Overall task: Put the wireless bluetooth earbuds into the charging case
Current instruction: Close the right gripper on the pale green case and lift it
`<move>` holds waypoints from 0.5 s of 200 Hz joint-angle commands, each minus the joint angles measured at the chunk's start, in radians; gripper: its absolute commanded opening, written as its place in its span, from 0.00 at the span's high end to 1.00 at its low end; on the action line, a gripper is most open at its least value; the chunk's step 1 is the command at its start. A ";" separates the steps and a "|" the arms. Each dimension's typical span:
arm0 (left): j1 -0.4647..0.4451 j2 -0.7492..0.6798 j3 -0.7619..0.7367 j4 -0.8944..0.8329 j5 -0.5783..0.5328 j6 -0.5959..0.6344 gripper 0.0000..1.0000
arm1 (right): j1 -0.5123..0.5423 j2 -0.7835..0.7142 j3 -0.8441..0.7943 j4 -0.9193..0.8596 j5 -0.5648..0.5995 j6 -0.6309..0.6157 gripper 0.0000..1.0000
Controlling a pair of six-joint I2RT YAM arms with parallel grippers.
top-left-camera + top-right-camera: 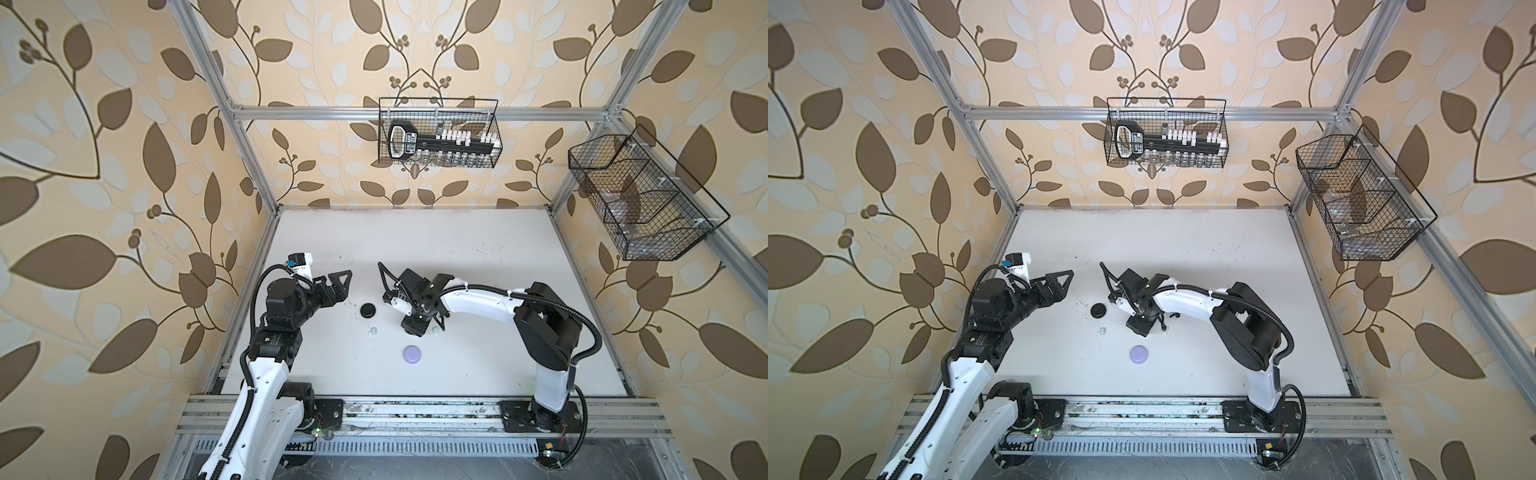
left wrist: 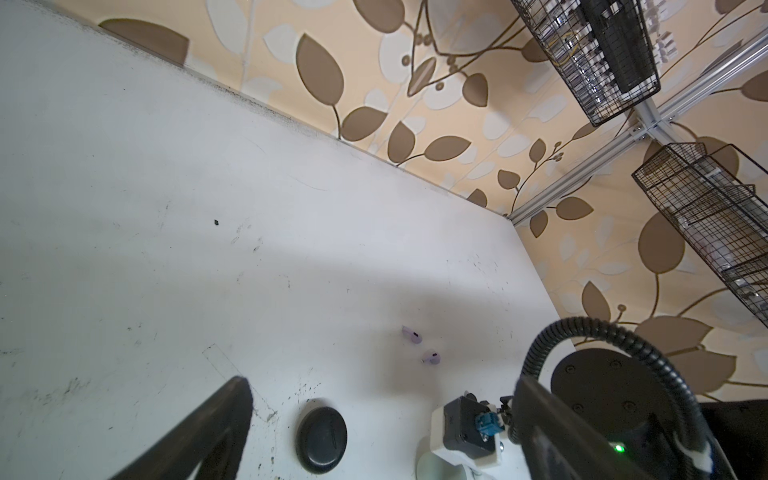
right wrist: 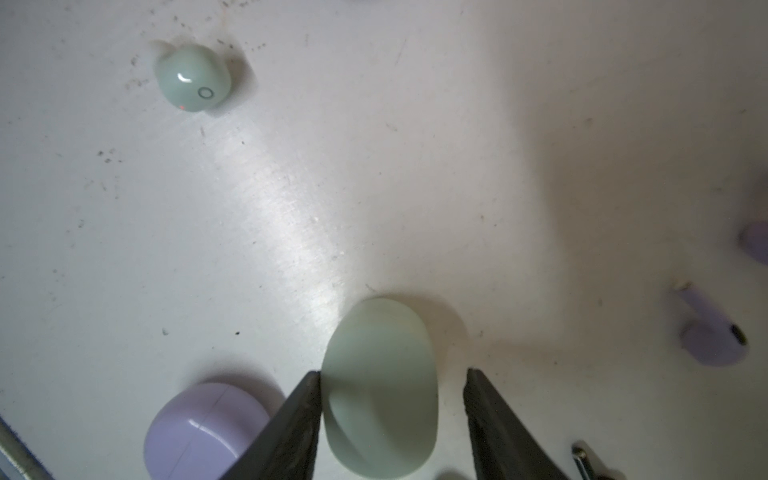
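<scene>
Resting between right jaws, mint case (image 3: 380, 386)

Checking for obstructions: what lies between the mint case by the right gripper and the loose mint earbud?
Nothing: the right wrist view shows only bare table between mint case and mint earbud.

Our left arm (image 1: 266, 374) and right arm (image 1: 478, 300) wear glossy white shells between round black joint housings, with ribbed black cable conduit (image 2: 590, 324) looping alongside. Our left hand (image 1: 348, 274) and right hand (image 3: 394, 372) carry matte black tapered fingers. A white camera mount (image 1: 303, 266) bears a small blue connector (image 1: 292, 263).
</scene>
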 commanded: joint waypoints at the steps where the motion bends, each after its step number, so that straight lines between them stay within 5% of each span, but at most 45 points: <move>1: 0.000 -0.008 0.037 0.021 0.005 0.016 0.01 | 0.007 0.023 0.021 -0.001 -0.016 -0.020 0.45; 100: 0.000 -0.010 0.037 0.020 0.005 0.015 0.01 | 0.010 0.029 0.017 -0.002 -0.023 -0.017 0.48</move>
